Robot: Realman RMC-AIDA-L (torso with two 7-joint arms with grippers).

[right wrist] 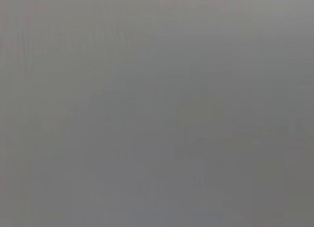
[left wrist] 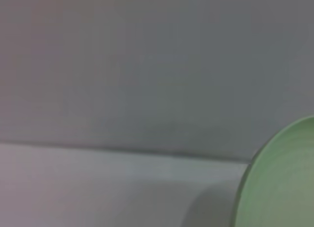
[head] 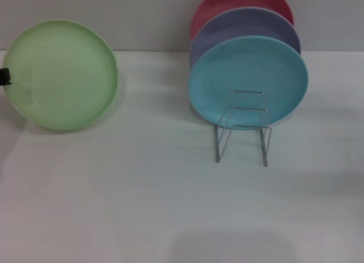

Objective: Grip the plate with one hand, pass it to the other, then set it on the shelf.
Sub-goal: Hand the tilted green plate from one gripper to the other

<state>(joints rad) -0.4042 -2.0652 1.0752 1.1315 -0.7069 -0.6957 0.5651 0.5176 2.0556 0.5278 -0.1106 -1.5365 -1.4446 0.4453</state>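
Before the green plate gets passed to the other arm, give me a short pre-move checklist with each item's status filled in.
1. Green plate held upright at its left edge by the left claw: ok.
2. Left claw's hold firm: cannot tell, only a black tip shows.
3. Right claw in place to receive: not ok, it is out of the head view and its wrist view shows only grey.
4. Front slots of the wire rack free: ok.
5. Blue plate sits behind them, purple plate and red plate farther back: ok.

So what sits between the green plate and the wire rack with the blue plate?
Nothing: in the head view only bare white table lies between the green plate and the wire rack holding the blue plate.
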